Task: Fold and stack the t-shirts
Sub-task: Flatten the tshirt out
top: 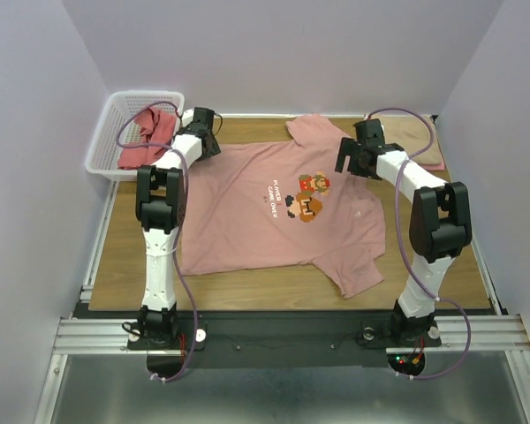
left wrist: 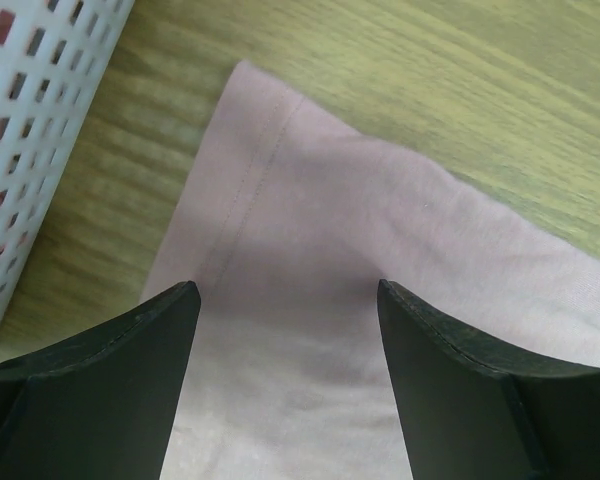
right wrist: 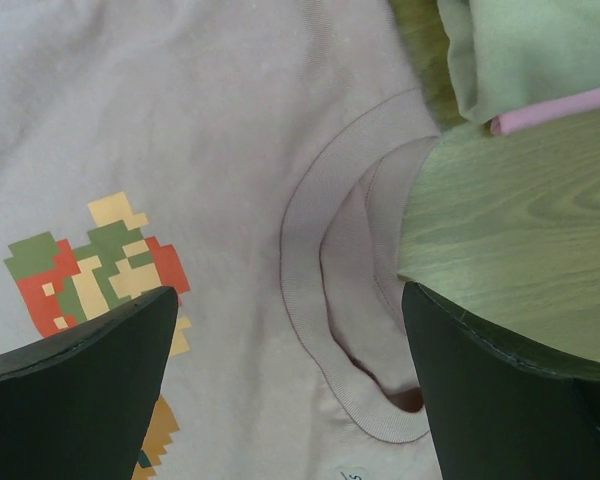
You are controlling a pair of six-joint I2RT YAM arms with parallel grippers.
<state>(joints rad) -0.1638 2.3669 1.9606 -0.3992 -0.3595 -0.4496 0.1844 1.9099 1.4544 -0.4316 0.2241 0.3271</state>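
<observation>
At the table's far-left corner, a white plastic lattice basket (top: 102, 146) holds a crumpled coral-red cotton tee (top: 150, 134), apparently next in line. The left jaws stand wide over a hem corner of the dusty pink pixel-character t-shirt (top: 247, 216), which is spread flat mid-table, likely lining up a fold pinch. The right jaws gape empty above its ribbed collar (right wrist: 310, 260) (legible only from that wrist). At the far-right corner lies a folded tan tee (top: 420, 146); its pink underlayer (right wrist: 550, 112) shows in the overhead view.
</observation>
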